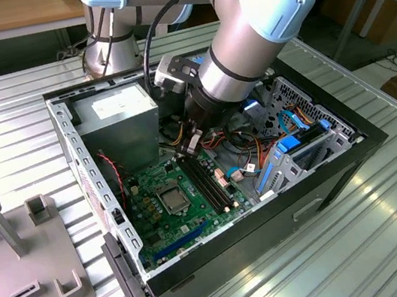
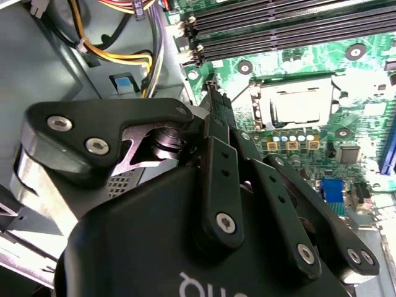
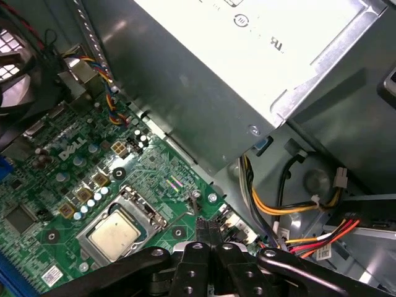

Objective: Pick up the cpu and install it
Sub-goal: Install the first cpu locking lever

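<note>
Gripper: the gripper [image 3: 209,238] hangs inside the open computer case [image 1: 349,140], over the green board [image 1: 166,216] beside the memory slots [image 1: 206,181]. Its 2 fingers are pressed together at the tips, clenched on nothing I can make out.

Cpu: the cpu [image 3: 115,234] lies flat in its square socket [image 3: 125,228] on the board, apart from the fingertips, so it looks already seated; in the second wrist view it is the pale square [image 2: 296,104].

Why so: probably the arm is tilted to slip between the power supply [image 1: 120,123] and the drive cage [image 1: 301,148].

Edges: the case walls box the arm in on all sides.

Open room: the board near the socket is bare of cables; the yellow and red wires [image 3: 297,213] bunch toward the power supply, away from the socket.
</note>
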